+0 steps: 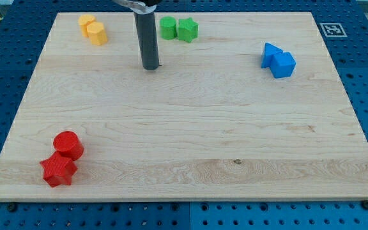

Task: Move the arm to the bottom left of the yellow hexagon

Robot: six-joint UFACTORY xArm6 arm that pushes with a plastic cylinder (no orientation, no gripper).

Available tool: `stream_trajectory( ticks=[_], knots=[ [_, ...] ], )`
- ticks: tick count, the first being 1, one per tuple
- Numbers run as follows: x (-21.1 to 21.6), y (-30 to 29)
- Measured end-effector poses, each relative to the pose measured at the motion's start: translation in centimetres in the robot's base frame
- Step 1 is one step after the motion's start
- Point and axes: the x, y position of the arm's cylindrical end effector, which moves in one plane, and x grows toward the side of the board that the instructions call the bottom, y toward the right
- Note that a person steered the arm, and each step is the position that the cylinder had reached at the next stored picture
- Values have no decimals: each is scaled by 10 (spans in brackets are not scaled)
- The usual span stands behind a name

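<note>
Two yellow blocks touch at the view's top left: a yellow hexagon (97, 33) and another yellow block (86, 24) just up-left of it. My tip (150, 66) rests on the wooden board (190, 121), to the right of and below the yellow hexagon, with a clear gap between them. The rod rises from the tip toward the view's top.
A green cylinder (167, 27) and a green star (187, 29) sit at the top centre, right of the rod. Two blue blocks (278, 61) touch at the upper right. A red cylinder (68, 145) and a red star (58, 169) sit at the bottom left.
</note>
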Motion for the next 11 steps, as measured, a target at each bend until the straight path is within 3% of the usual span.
stream_trajectory(
  ticks=[3, 7, 9, 11],
  knots=[
    [3, -22],
    [14, -101],
    [-18, -162],
    [-44, -172]
  ],
)
